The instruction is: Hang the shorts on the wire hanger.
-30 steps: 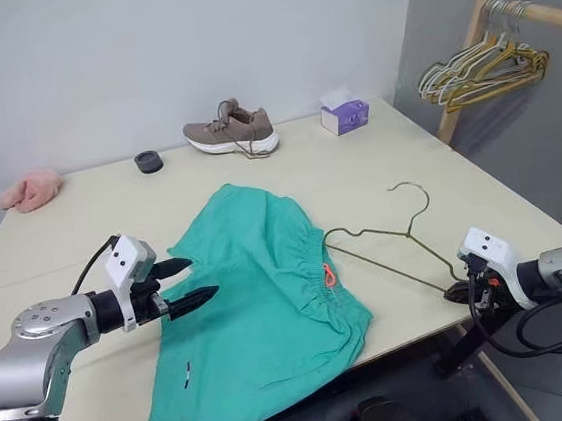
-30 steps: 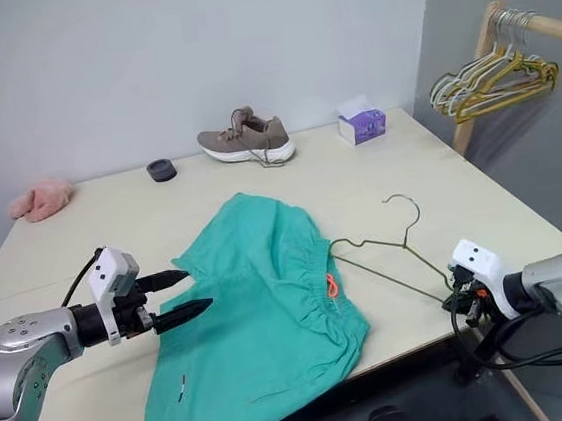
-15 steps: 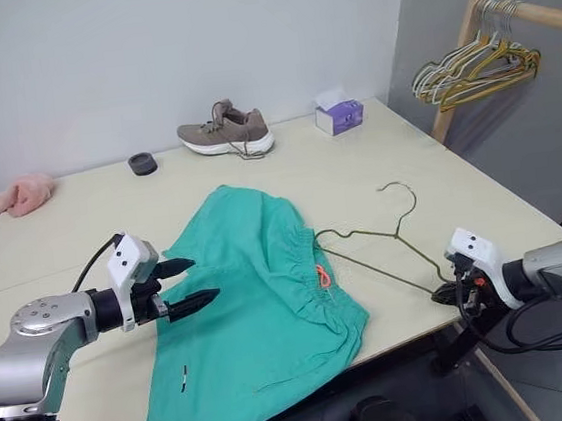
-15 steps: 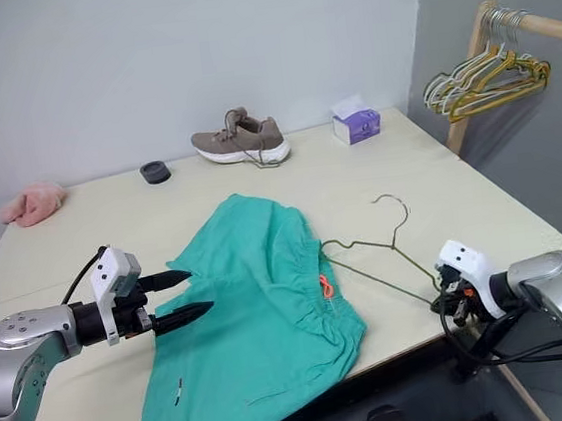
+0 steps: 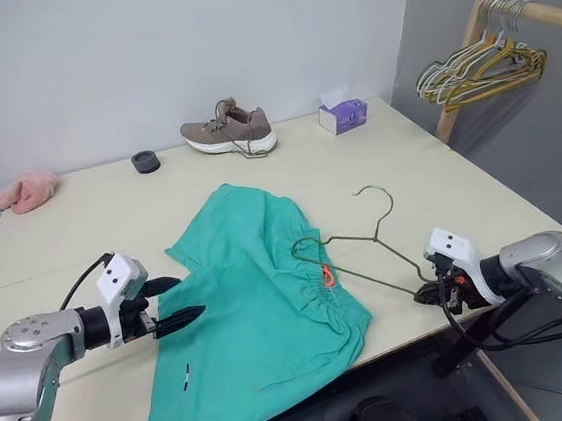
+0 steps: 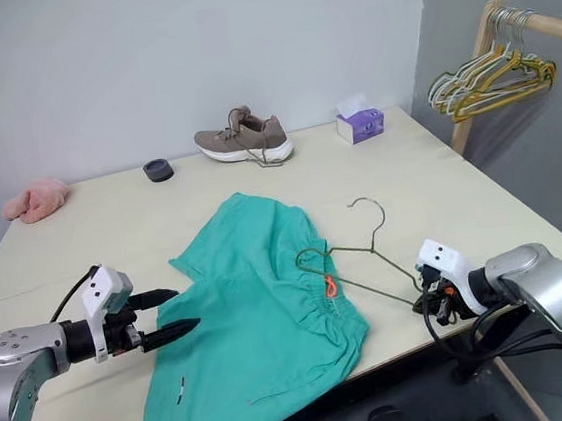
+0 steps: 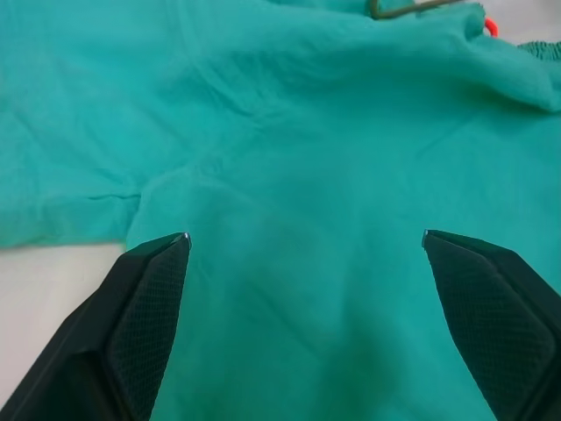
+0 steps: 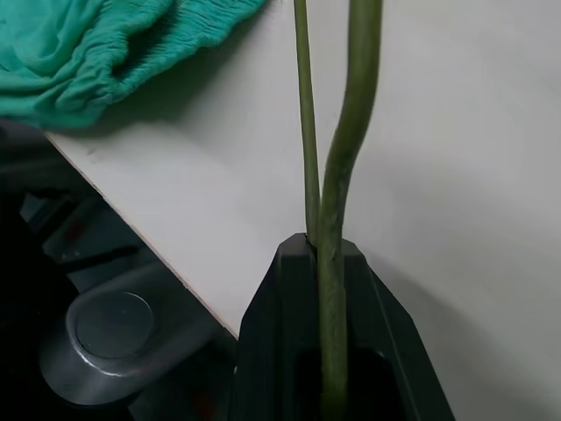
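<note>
The teal shorts (image 5: 262, 313) lie flat on the desk (image 5: 407, 162), long axis running from the far middle toward the near-left edge, the near leg spilling over that near edge and the gathered waistband facing right with its orange drawstring (image 5: 326, 277) showing. The olive wire hanger (image 5: 360, 247) lies across the desk's right half, hook (image 5: 376, 201) pointing away toward the far side, its left corner resting on the waistband. The right pincer (image 5: 429, 293) is clamped on the hanger's right corner, right at the near desk edge. The left pincer (image 5: 175, 300) hangs over the shorts' left edge, fingers spread wide, nothing between them. Bare desktop stretches beyond the hook, up to the shoe (image 5: 230, 131) and tissue box (image 5: 342, 115).
</note>
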You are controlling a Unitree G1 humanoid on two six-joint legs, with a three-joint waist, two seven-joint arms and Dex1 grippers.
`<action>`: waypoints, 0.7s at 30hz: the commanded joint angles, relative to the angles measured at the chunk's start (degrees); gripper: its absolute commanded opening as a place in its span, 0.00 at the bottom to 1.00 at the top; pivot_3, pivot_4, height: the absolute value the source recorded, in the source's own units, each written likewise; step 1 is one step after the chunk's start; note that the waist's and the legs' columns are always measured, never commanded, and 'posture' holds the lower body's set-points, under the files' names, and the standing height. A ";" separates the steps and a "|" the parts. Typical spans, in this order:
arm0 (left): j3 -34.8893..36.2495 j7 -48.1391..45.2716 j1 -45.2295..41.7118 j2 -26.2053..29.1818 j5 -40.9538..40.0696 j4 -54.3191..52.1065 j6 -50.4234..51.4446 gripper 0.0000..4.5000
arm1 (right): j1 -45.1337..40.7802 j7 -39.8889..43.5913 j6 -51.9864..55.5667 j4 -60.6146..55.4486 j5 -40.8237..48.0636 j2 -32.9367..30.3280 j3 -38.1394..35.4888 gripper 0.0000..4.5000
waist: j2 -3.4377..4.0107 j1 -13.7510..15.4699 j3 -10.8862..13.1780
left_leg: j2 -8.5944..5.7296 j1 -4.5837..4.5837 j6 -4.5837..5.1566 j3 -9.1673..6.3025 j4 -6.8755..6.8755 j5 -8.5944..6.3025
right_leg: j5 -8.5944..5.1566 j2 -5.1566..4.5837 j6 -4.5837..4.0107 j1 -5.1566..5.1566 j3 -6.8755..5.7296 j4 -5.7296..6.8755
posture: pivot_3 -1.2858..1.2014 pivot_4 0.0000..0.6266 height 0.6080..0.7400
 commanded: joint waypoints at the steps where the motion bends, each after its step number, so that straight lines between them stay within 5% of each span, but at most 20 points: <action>1: 2.33 -1.43 1.19 0.72 -2.62 -4.50 0.58 1.00 | -1.34 -0.06 4.10 -0.17 4.49 -0.22 -6.26 0.00 | 0.00 0.09 0.00 | 0.00 0.00 0.00 -0.01 0.00 0.00 | 0.00 0.00 0.00 0.00 -0.01 0.01 | 0.41 0.00 1.00; 7: 1.35 -4.32 3.59 1.04 -3.98 -9.04 0.71 1.00 | 3.25 -2.69 11.46 -0.85 9.49 0.22 -12.45 0.00 | 0.00 0.32 -0.01 | 0.01 0.00 0.01 0.02 0.00 -0.02 | 0.00 0.00 0.00 0.01 -0.01 -0.01 | 0.40 0.00 1.00; 21: 2.41 -1.62 -1.79 -0.26 -2.41 -2.17 -0.67 1.00 | 4.13 -7.01 16.58 -3.33 13.42 2.87 -10.22 0.00 | 0.04 -0.10 0.01 | 0.01 0.02 0.03 0.06 0.02 -0.03 | 0.02 0.00 0.04 0.01 0.01 0.01 | 0.40 0.00 1.00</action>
